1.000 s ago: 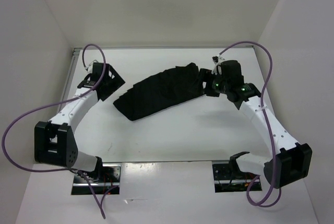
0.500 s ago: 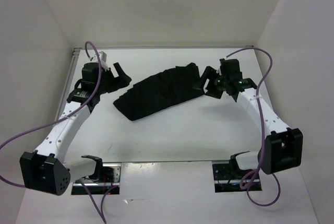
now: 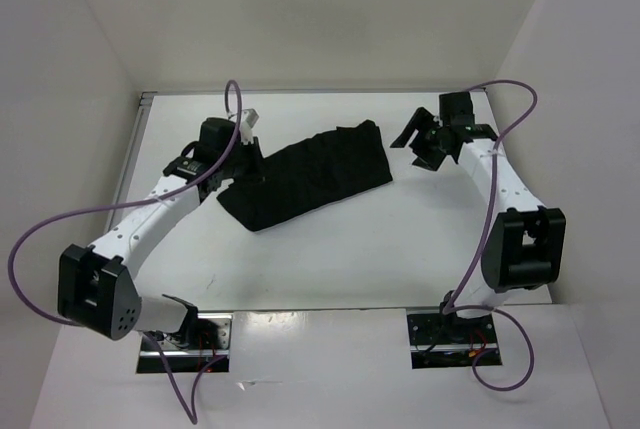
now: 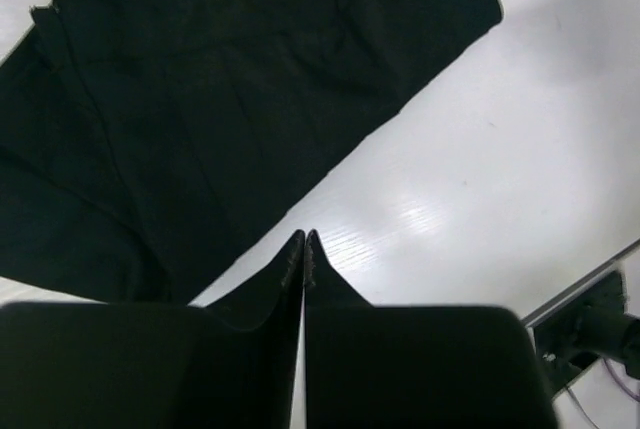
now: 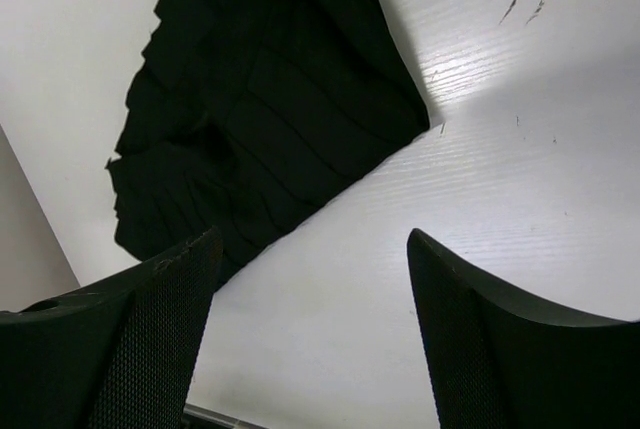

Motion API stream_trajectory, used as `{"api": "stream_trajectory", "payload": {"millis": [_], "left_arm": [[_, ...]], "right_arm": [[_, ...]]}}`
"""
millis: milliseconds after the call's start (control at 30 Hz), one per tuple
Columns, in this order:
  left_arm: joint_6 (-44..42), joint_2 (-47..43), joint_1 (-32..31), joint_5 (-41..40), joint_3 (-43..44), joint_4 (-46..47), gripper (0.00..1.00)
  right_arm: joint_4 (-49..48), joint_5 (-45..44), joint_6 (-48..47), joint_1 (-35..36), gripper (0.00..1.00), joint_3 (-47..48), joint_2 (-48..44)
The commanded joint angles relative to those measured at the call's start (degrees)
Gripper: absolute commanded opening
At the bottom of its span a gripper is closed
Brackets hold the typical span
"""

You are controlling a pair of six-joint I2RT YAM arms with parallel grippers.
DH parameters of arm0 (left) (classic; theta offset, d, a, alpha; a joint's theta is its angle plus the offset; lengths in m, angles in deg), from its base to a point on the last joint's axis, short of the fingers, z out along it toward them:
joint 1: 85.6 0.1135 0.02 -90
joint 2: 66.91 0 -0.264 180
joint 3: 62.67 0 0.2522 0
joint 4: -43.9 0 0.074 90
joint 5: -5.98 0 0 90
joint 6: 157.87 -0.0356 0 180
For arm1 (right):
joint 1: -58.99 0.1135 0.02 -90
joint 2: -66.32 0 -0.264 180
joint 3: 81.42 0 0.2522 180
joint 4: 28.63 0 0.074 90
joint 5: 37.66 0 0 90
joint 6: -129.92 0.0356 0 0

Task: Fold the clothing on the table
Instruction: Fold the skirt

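Flanking the clothing (image 3: 305, 174), left pincer (image 4: 303, 238) is clenched, right pincer (image 5: 313, 237) released.

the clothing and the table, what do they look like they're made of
clothing: soft fabric, matte black; it lies limp with narrow pleat-like ridges and no shine. table: hard smooth white board, perhaps laminate or painted wood; slightly glossy, with faint grain under the glare in the wrist views.
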Motion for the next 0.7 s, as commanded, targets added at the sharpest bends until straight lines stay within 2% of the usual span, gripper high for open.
{"api": "stream_trajectory", "payload": {"millis": [0,100,167,200,233,267,333,367,400,500,567,600,633,667], "left_arm": [[-1.53,2.87,0.0,-0.43,6.03,-0.68,0.0],[-2.67,6.73,-1.14,-0.43,9.47,-1.48,0.0],[-2.67,9.54,-1.14,0.7,11.75,-0.08,0.11],[-2.67,10.51,-1.14,1.59,12.54,0.45,0.21],[-2.67,12.52,-1.75,2.12,13.16,1.68,0.42],[-1.98,13.5,-2.28,2.12,13.86,2.3,0.49],[-1.36,15.87,-3.07,2.13,15.71,4.14,0.76],[-1.35,16.49,-3.86,0.82,15.72,4.93,0.86],[-0.75,17.19,-3.87,-0.07,16.76,5.55,0.88],[0.04,21.23,-4.4,-2.79,18.35,7.74,0.88],[0.75,23.17,-5.62,-2.8,19.41,9.33,0.75],[2.15,25.27,-5.63,-4.1,20.02,11.51,0.42],[2.77,26.59,-6.5,-4.9,20.98,12.14,0.25],[3.47,28.0,-7.38,-5.78,21.95,12.15,0.13]], "right_arm": [[-1.51,0.4,-0.77,-2.46,0.79,-0.06,-2.72],[-0.98,-1.26,-3.67,-5.89,0.79,-1.37,-2.02],[-0.98,-0.57,-5.17,-7.56,0.79,-1.38,-0.28],[-0.98,-0.56,-6.66,-8.09,0.79,-1.38,0.61],[-0.98,0.13,-7.28,-8.71,0.79,-1.38,1.66],[-0.98,0.14,-7.81,-8.71,0.79,-0.6,2.89],[-0.98,1.54,-8.87,-8.71,0.79,0.99,6.75],[-0.98,2.24,-9.57,-8.71,0.79,2.3,9.38],[-0.98,2.25,-9.57,-8.71,0.79,3.01,10.54],[-1.5,2.95,-9.57,-9.24,0.79,5.29,14.39],[-2.11,3.48,-10.19,-9.76,0.79,7.13,16.25],[-2.12,4.7,-10.19,-10.29,0.79,7.67,18.26],[-2.64,5.75,-10.8,-10.3,0.79,8.54,19.24],[-2.65,6.9,-10.8,-10.3,0.79,9.07,20.29]]}}
